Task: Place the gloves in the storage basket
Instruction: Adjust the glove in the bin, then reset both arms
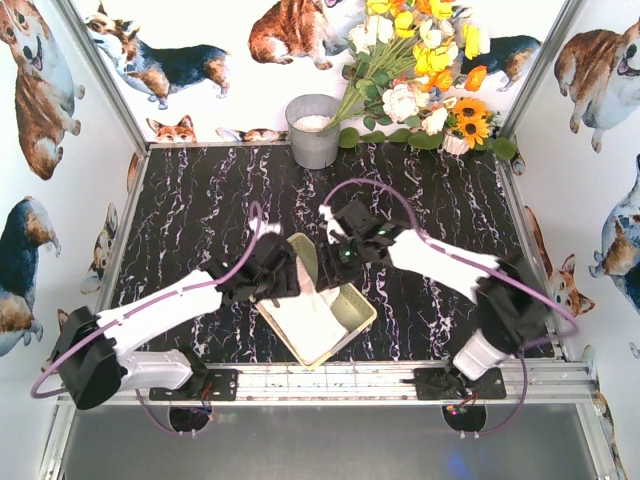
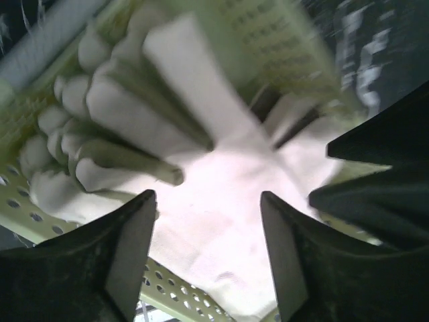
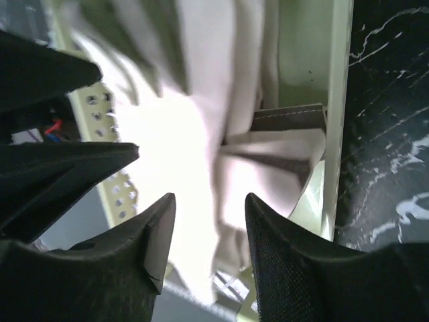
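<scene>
1. Left pincer (image 2: 204, 201) spread open, gripping nothing; right pincer (image 3: 209, 200) parted too, with pale cloth showing in the gap but no pinch visible.
2. Both poised directly over the storage basket (image 1: 358, 310), at 6 o'clock on the table (image 1: 200, 200): left from the basket's 10 o'clock corner, right from its 1 o'clock.
3. Probably placed so for dropping or tucking cloth down: the gloves (image 2: 114, 107) heaped inside the basket, nearly filling it.
4. Counted: two pincers, one basket, one grey bucket (image 1: 314, 130) at 12 o'clock, well apart from the basket.
5. Gloves: at least two told apart by fingers and grey strips; full number hidden by overlap.
6. None visible loose on the table, so judged near the end of the task.
</scene>
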Tool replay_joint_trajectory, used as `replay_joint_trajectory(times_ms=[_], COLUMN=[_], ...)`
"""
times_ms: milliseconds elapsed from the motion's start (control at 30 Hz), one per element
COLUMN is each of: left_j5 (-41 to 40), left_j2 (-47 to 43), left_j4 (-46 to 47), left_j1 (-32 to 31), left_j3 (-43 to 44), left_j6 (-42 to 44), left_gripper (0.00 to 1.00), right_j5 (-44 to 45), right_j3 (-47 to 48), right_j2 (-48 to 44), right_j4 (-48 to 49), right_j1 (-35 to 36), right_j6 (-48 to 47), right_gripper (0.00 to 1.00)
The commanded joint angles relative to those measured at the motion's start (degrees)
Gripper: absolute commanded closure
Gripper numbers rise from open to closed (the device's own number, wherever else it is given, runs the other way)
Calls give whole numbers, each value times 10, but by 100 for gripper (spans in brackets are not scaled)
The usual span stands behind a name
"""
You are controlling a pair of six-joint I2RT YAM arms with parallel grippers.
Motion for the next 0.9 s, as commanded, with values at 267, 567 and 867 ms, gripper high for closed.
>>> replay_joint_trajectory(times_ms=[267,567,867], left_j5=[-71,-213,-194], left_j2=[75,-36,-126], left_j4=[7,260,667], left_j1=[170,372,377], left_j3=[282,42,-297], left_j6=[181,219,426], left_gripper=[0,0,0], right_j5=[93,157,210], right_j3=[97,-95,-393], right_j2=[-190,-265,-334], right_j4=[-8,133,481], right_j1=[-131,-394,-412], right_j6=[-14,-18,-149], right_gripper=[18,11,6])
